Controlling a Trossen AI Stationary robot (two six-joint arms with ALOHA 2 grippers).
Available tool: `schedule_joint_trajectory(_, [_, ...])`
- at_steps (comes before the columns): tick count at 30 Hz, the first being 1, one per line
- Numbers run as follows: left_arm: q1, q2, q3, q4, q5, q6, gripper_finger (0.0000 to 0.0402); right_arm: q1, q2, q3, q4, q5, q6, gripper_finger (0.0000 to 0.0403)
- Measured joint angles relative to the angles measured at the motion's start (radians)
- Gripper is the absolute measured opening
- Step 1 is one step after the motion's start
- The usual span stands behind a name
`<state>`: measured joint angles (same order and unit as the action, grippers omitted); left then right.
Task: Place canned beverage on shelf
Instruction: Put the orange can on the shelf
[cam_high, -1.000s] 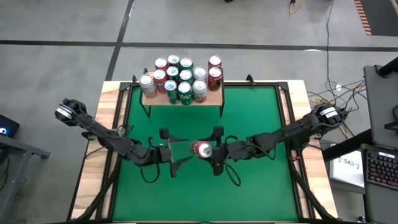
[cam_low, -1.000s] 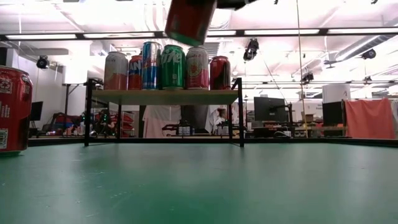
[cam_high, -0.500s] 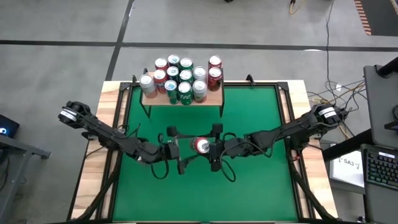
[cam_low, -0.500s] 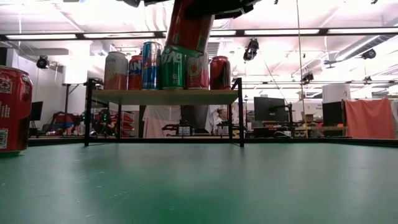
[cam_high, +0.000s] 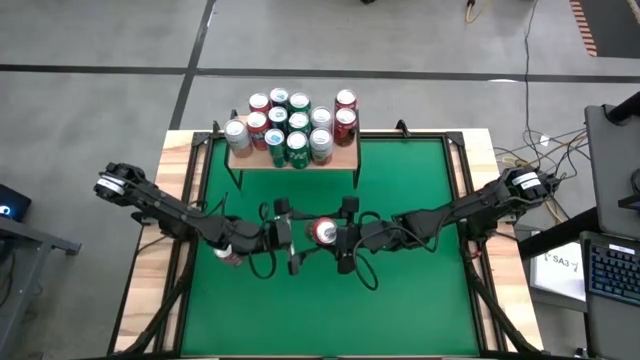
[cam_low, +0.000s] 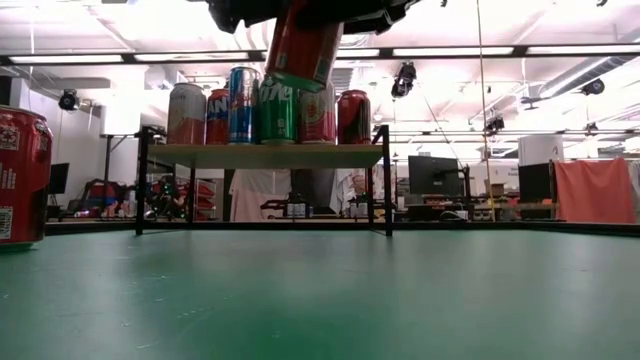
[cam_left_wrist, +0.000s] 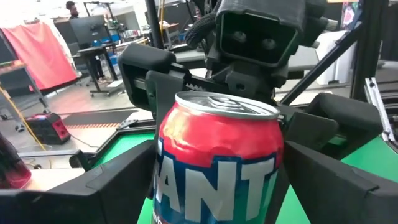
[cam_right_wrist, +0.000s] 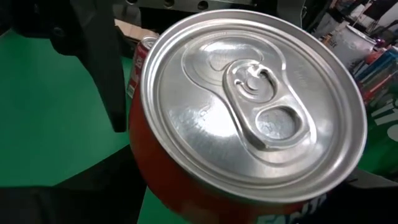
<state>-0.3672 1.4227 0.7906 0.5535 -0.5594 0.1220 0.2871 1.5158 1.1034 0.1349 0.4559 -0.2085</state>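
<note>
Grey floor, ceiling strip lights, orange cloth.

My two hands meet over the middle of the desk, the left hand and the right hand either side of the can. Behind them, at the desk's far edge, the shelf carries a cluster of cans.

Two dark, slim, jointed arms, each with a pale silver-grey cylinder at its outer joint. Black cables loop beside the left tool and right tool; fingers matte black and blocky.
</note>
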Motion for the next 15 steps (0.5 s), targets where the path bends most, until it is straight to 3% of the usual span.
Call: schedule_joint_trajectory(15, [0.023,0.036,0.000,0.042,-0.009,0.008,0.0323,-0.022,0.000,-0.002,0.000,0.002,0.060,0.0290])
